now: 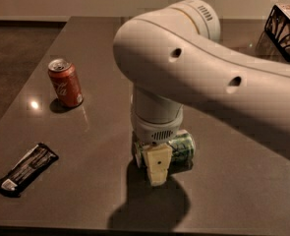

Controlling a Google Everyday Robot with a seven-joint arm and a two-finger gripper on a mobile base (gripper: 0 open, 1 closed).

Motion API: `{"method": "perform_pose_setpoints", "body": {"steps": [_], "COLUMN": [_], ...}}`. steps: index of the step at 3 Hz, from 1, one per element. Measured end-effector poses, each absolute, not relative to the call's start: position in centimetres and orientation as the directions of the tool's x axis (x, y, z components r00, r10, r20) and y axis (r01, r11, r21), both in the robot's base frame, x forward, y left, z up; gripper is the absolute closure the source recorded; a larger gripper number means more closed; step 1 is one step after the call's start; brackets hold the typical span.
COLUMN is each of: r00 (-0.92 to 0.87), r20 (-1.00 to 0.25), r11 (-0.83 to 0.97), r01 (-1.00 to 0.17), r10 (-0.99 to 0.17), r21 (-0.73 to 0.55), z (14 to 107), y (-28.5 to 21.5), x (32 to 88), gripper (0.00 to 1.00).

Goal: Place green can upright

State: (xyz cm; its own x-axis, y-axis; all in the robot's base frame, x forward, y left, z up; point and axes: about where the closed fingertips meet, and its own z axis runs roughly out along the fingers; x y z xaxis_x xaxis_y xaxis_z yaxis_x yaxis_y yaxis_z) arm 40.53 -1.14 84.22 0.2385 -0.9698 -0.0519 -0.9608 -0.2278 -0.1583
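Observation:
The green can lies on its side on the dark table, near the front middle. Its left part is partly hidden behind my gripper, which has come straight down over the can from above, with its cream tip in front of the can, at the table surface. The large white arm rises above the can and the gripper.
A red cola can stands upright at the left. A black snack bar wrapper lies at the front left near the table edge. A dark patterned box sits at the back right corner.

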Motion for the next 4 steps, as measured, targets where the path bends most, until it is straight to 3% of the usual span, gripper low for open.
{"method": "perform_pose_setpoints", "body": {"steps": [2, 3, 4], "r00": [0.202, 0.181, 0.154], "r20": [0.015, -0.020, -0.152], "r11": [-0.202, -0.177, -0.136], "r01": [-0.971, -0.976, -0.983], "r10": [-0.979, -0.983, -0.976], "r21": [-0.127, -0.124, -0.123], "z": [84.0, 85.2, 87.4], "y": [-1.4, -1.6, -2.1], "x": [40.6, 41.5, 43.4], "gripper": [0.62, 0.85, 1.00]}}
